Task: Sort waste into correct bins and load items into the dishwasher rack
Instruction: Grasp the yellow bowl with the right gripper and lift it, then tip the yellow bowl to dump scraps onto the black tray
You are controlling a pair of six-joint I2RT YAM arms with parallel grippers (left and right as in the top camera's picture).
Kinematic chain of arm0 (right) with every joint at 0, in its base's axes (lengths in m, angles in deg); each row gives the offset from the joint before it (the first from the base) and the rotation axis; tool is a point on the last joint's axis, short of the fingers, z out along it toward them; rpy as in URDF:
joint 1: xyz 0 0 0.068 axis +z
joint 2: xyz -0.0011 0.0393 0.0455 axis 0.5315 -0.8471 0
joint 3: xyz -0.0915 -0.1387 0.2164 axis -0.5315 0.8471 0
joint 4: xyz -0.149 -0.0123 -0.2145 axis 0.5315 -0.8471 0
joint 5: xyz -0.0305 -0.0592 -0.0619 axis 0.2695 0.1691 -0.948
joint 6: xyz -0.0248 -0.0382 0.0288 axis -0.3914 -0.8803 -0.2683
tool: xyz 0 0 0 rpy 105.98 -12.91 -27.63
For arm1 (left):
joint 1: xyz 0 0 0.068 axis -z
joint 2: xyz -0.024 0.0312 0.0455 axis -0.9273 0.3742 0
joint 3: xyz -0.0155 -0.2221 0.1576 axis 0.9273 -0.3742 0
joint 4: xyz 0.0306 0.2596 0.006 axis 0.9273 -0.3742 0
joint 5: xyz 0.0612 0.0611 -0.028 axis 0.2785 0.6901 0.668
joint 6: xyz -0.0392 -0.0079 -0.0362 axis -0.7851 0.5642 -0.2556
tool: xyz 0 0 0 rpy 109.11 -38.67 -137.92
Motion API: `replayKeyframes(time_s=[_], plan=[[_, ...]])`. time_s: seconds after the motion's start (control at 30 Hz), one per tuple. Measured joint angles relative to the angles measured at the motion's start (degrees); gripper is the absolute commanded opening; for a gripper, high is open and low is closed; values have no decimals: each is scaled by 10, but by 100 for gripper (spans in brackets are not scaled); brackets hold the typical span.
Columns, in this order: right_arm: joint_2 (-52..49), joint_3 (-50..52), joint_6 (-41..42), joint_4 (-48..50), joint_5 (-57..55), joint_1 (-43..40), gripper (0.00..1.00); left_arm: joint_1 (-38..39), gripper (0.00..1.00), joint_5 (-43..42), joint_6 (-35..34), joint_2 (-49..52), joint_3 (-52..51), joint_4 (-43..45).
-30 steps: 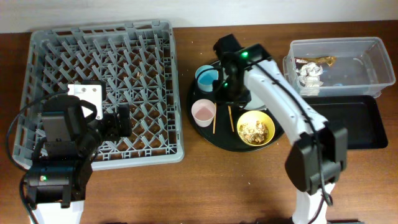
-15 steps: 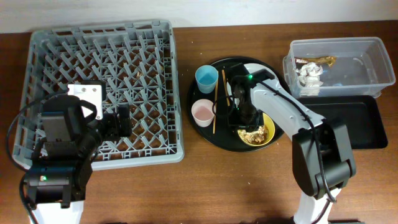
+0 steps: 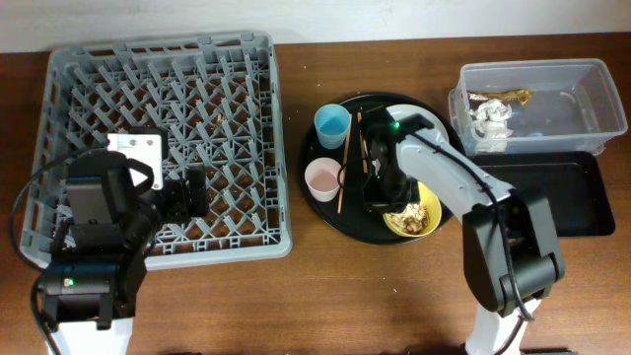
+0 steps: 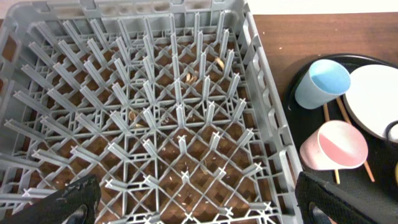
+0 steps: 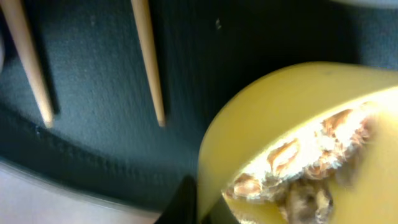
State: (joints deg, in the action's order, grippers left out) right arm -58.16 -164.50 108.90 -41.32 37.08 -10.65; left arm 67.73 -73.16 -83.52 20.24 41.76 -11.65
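The grey dishwasher rack (image 3: 158, 138) lies at the left and holds no dishes. My left gripper (image 4: 199, 208) is open over its middle. On the round black tray (image 3: 330, 212) sit a blue cup (image 3: 331, 123), a pink cup (image 3: 322, 178), two chopsticks (image 3: 343, 168) and a yellow bowl (image 3: 422, 219) of tan food scraps (image 5: 311, 162). My right gripper (image 5: 208, 208) grips the bowl's left rim (image 5: 280, 112). My arm hides most of the pale plate (image 4: 376, 99). The clear tub (image 3: 582, 79) holds white tissue (image 3: 490, 118) and a wrapper (image 3: 498, 97).
A shallow black rectangular tray (image 3: 552, 192) lies in front of the clear tub at the right. The brown table edge runs along the back. Small crumbs lie inside the rack and on the table near the round tray.
My right arm has moved from beside the blue cup toward the front, onto the bowl's left rim. The bowl has shifted slightly to the right front. The left arm has not moved.
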Motion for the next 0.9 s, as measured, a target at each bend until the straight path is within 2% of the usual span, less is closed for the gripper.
replayKeyframes(time_s=[0.07, 0.17, 0.27, 0.37, 0.5, 0.63, 0.7, 0.9], plan=[[2, -94, -16, -67, 1, -3, 4, 0, 100, 0, 0, 0, 0, -1], [11, -175, -50, -116, 28, -37, 4, 0, 100, 0, 0, 0, 0, 0], [59, -201, -103, -132, 74, -155, 4, 0, 100, 0, 0, 0, 0, 0], [66, -201, -199, -136, 190, -301, 4, -1, 100, 0, 0, 0, 0, 0], [66, -200, -297, -134, 327, -449, 4, -1, 99, 0, 0, 0, 0, 0], [69, -146, -342, -77, 410, -537, 4, -2, 100, 0, 0, 0, 0, 0], [67, -75, -356, -7, 459, -567, 4, -2, 100, 0, 0, 0, 0, 0], [61, 77, -362, 147, 559, -619, 4, -2, 100, 0, 0, 0, 0, -1]])
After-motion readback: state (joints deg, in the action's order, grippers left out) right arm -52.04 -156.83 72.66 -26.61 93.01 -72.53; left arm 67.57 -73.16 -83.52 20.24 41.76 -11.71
